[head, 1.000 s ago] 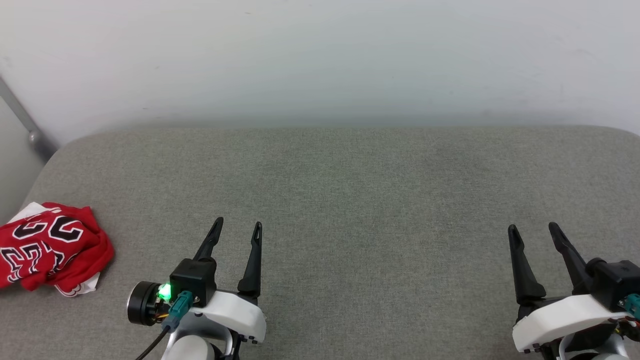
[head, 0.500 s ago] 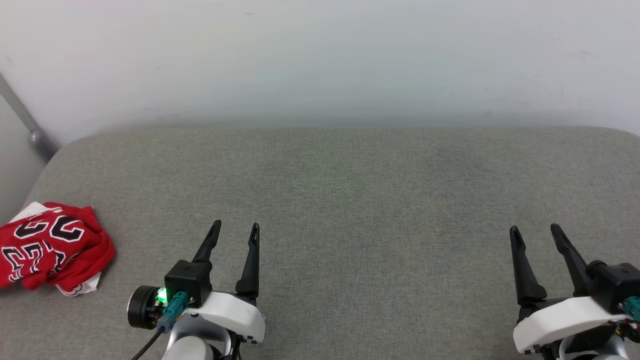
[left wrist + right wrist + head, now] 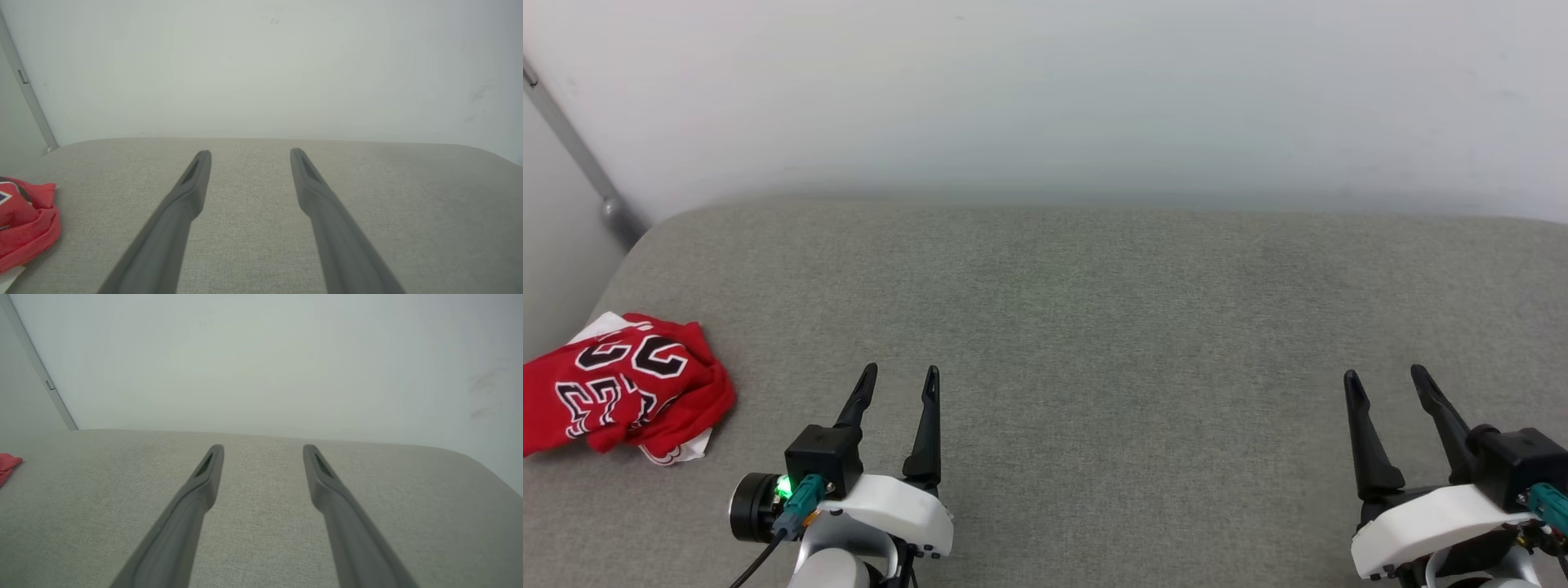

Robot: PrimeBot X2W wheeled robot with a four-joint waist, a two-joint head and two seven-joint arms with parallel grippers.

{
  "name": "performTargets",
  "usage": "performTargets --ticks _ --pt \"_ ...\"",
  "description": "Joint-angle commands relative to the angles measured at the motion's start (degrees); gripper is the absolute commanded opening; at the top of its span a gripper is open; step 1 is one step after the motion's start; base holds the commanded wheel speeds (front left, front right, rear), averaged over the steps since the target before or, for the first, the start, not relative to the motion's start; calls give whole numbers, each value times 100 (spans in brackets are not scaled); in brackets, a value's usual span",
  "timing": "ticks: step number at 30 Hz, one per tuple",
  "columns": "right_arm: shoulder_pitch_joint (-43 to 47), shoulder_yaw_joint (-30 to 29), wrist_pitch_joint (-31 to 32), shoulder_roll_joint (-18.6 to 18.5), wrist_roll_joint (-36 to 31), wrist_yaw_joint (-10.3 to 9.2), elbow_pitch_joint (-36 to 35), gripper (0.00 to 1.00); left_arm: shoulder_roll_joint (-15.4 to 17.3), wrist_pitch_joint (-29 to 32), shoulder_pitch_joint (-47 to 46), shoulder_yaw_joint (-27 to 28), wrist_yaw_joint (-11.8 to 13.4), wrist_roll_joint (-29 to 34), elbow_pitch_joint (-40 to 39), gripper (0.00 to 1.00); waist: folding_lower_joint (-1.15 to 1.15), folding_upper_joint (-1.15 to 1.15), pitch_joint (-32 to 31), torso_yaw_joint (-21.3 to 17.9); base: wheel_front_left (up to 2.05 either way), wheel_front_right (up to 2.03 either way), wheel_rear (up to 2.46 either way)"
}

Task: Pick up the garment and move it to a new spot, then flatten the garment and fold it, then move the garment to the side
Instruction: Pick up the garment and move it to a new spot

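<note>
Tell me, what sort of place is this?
Probably a plain indoor test room: a grey padded fabric surface before a bare white wall, with one crumpled red jersey lying near its left edge.

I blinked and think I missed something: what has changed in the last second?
Mostly the camera: the whole head view has slid slightly rightward, so the garment has not really moved. The left gripper has sunk a little in that view. Nothing was grabbed or released. It and the right gripper stay open and empty over the grey cushion.
</note>
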Motion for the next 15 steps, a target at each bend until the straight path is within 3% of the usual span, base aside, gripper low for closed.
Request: performTargets --ticks 1,6,15 --pt "-41 65 23 4 -28 -2 -59 100 -2 -23 -77 36 31 -57 32 100 0 0 16 172 0 0 0" --pt "-42 203 57 5 -29 -2 -106 100 -9 -22 -100 116 117 -115 54 100 0 0 42 473 0 0 0" --pt "-114 369 79 5 -95 -2 -154 100 65 -22 -175 327 168 -192 118 100 0 0 112 1365 0 0 0"
